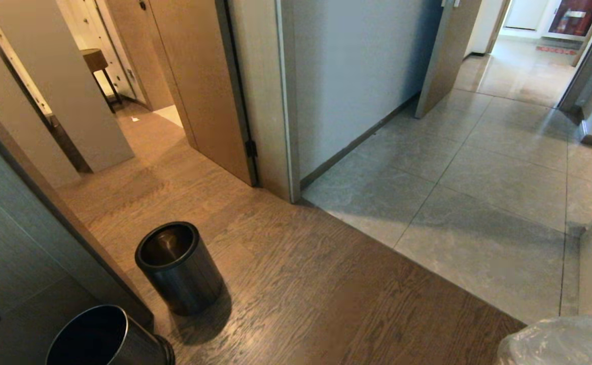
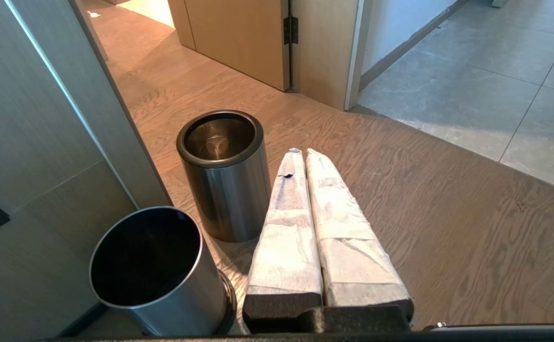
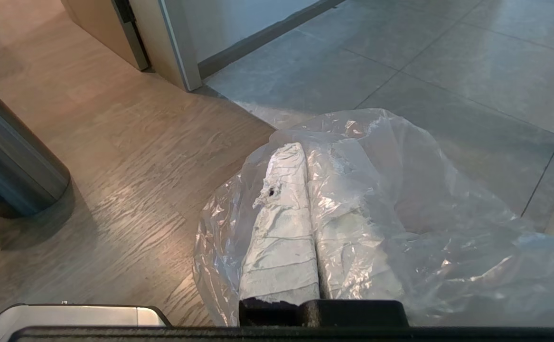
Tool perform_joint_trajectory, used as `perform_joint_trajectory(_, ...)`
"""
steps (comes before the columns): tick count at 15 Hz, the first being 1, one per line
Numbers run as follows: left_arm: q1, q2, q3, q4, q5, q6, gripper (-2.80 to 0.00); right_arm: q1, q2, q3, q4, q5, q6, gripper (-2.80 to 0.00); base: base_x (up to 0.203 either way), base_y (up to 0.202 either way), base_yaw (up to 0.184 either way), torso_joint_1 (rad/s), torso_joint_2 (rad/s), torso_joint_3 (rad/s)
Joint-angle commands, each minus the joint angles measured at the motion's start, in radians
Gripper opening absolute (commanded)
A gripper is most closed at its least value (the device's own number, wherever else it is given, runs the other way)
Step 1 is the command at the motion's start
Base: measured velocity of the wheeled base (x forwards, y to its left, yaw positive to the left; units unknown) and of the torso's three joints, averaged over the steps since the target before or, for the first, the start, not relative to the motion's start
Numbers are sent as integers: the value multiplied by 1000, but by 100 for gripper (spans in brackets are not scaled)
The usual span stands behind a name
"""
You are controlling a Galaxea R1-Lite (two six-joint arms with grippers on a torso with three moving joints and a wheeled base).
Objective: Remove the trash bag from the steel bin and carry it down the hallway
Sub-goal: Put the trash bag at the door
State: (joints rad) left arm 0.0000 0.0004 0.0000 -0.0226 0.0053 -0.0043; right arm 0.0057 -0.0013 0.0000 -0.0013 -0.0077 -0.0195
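Two grippers show pressed-together fingers: the right gripper (image 3: 307,152) is clamped on the trash bag (image 3: 400,199), whose plastic drapes over its fingers and is cut off at the head view's lower corner; the left gripper (image 2: 304,154) is closed and empty. The steel bin (image 1: 179,266) stands bagless on wood floor beside the hallway (image 1: 483,167) tiles.

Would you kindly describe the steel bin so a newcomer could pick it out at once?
On the wooden floor beside the dark wall panel stand two round bins. The steel bin is the farther one, upright, dark brushed steel with a thick black rim; the bin nearer the robot is also upright, thin-rimmed.
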Motion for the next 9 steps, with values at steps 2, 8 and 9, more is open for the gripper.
perform_joint_trajectory(2,0,0,12,0,1,0,-280,0,1,0,0,0,0,-280,0,0,0,0,0,0)
perform_joint_trajectory(8,0,0,12,0,1,0,-280,0,1,0,0,0,0,-280,0,0,0,0,0,0)
perform_joint_trajectory(9,0,0,12,0,1,0,-280,0,1,0,0,0,0,-280,0,0,0,0,0,0)
